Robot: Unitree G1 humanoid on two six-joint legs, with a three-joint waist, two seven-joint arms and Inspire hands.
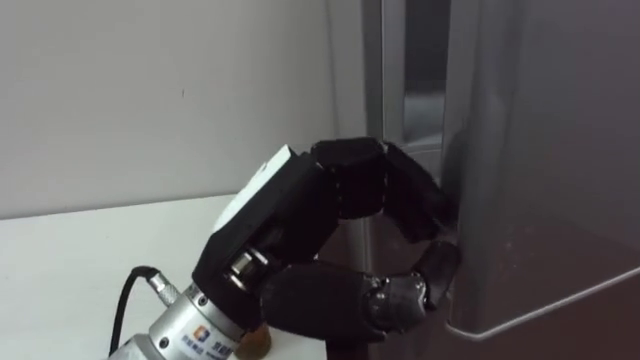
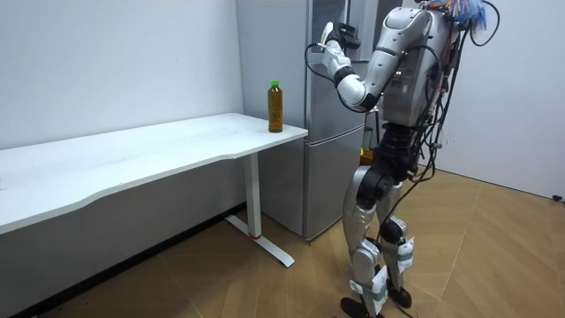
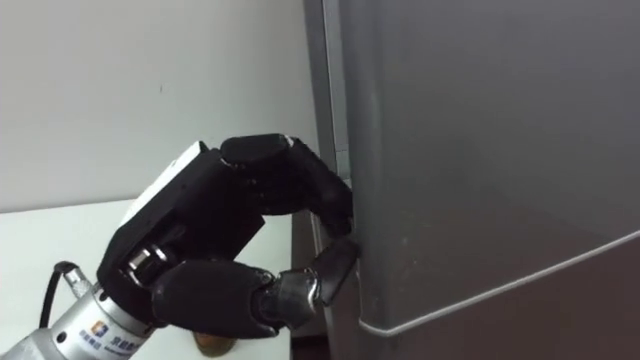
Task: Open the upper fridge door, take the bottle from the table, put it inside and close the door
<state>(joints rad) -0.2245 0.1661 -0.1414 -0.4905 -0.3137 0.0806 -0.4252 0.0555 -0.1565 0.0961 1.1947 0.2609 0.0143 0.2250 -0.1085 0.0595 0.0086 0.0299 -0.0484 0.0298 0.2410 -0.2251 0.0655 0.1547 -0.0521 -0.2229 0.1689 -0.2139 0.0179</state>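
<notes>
Room view first: the robot stands upright on the wooden floor [image 2: 494, 256], facing the tall grey fridge [image 2: 331, 185] at centre frame, its left arm raised to it. The bottle [image 2: 275, 106], amber with a green cap, stands upright on the white table [image 2: 159, 155], at the corner nearest the fridge, just left of centre. Up close in the left eye view, the left hand [image 1: 290, 230] sits mid-frame, fingers curled round the left edge of the upper fridge door [image 1: 550, 150], thumb tucked below against that same edge.
</notes>
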